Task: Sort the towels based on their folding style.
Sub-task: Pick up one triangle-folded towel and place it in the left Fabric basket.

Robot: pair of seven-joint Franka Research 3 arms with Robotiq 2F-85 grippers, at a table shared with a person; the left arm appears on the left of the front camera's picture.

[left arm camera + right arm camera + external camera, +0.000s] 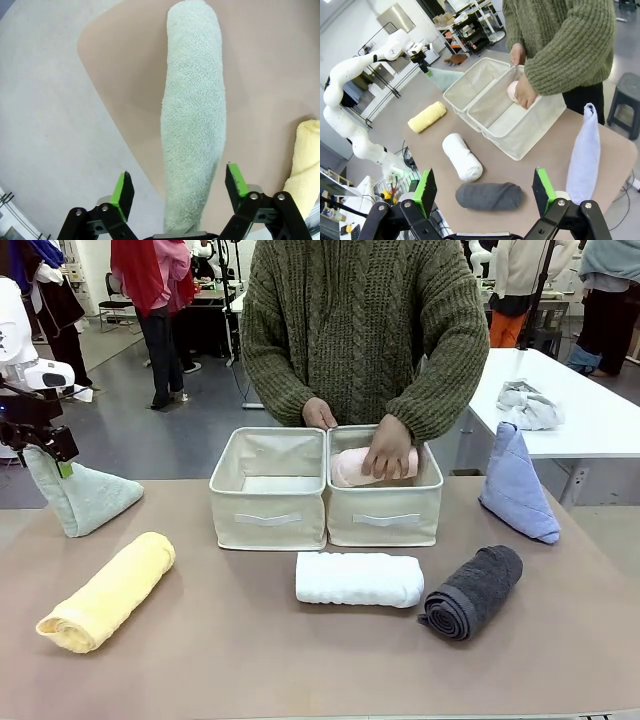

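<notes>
1. Left wrist view: find the pale teal cone [192, 125] between the green pads of the left pincer [177, 172], standing tip up by the left edge of the bench [260, 75], near the yellow roll [305, 160].
2. Read the jaws as open astride the tip, one pad almost at the terry, the other with a gap, nothing clamped yet.
3. Centre first, for an even squeeze from both pads and no shove toward the edge.
4. Bite deep enough to catch several layers, as a thin pinch of soft terry would likely slip or unfold.
5. Lift straight up, then carry to the left bin [268, 490], leaving the right bin [385, 515], with the pink roll [350, 465] and the person's hand [390, 448] in it, for rolls.
6. Hold the right pincer [484, 172], open and empty high out to the right side, off that path.
</notes>
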